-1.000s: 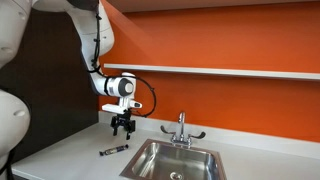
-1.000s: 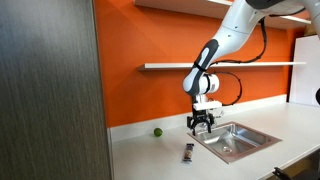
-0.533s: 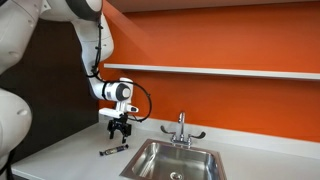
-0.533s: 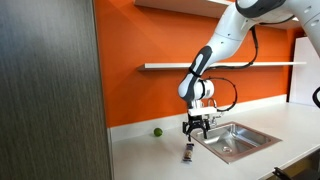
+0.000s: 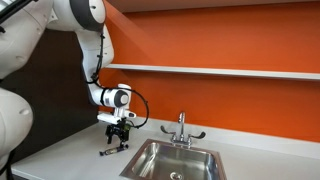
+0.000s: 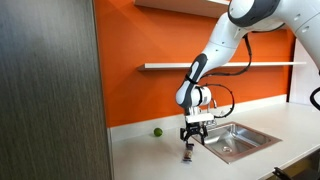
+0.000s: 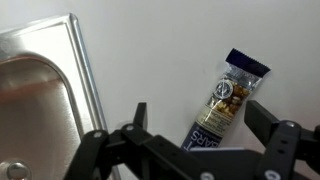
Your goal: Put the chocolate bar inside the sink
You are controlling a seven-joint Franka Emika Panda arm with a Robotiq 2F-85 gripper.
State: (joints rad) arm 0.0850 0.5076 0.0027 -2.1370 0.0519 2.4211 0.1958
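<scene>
No lettering is legible anywhere but on the chocolate bar. The chocolate bar (image 7: 226, 100) carries a round emblem and pale print, the large letters reading "BARS".

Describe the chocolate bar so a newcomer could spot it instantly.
Find the steel sink set in the white counter. On the counter beside it, under the open gripper, lies the chocolate bar: thin, dark, elongated, unlike the round green ball.

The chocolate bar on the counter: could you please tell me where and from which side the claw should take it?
Probably grip the chocolate bar at mid-length, across its narrow width, coming straight down from above: it lies flat on the counter, long and thin, with the open claw above it.
</scene>
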